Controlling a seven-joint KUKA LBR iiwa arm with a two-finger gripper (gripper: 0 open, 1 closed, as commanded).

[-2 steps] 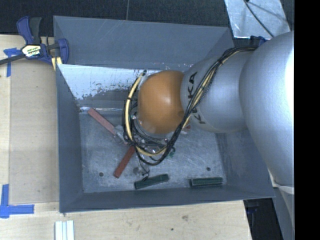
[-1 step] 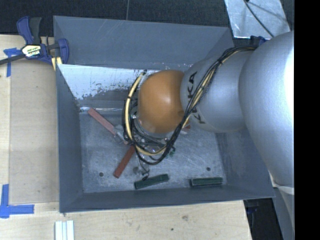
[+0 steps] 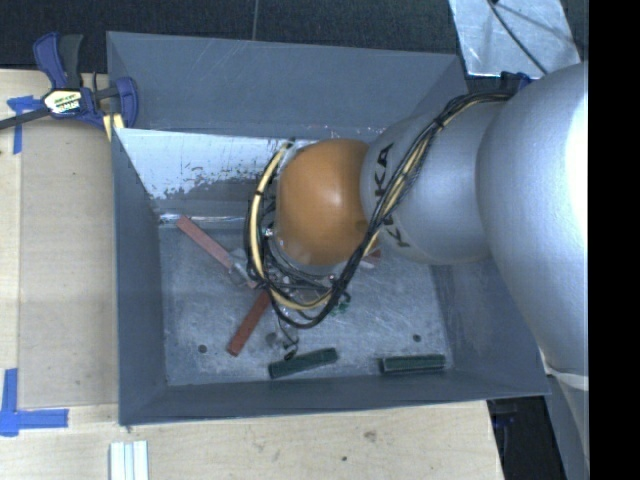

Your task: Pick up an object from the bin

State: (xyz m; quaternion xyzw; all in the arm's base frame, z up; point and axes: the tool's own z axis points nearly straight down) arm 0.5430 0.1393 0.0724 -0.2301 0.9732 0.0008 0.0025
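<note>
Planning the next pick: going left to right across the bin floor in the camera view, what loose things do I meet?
Upper reddish-brown stick → lower reddish-brown stick → dark green block → second dark green block.

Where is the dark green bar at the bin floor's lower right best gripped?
Probably mid-length on the dark green bar, coming from straight above and closing across its narrow width: it lies flat, long and thin, touching nothing else.
</note>
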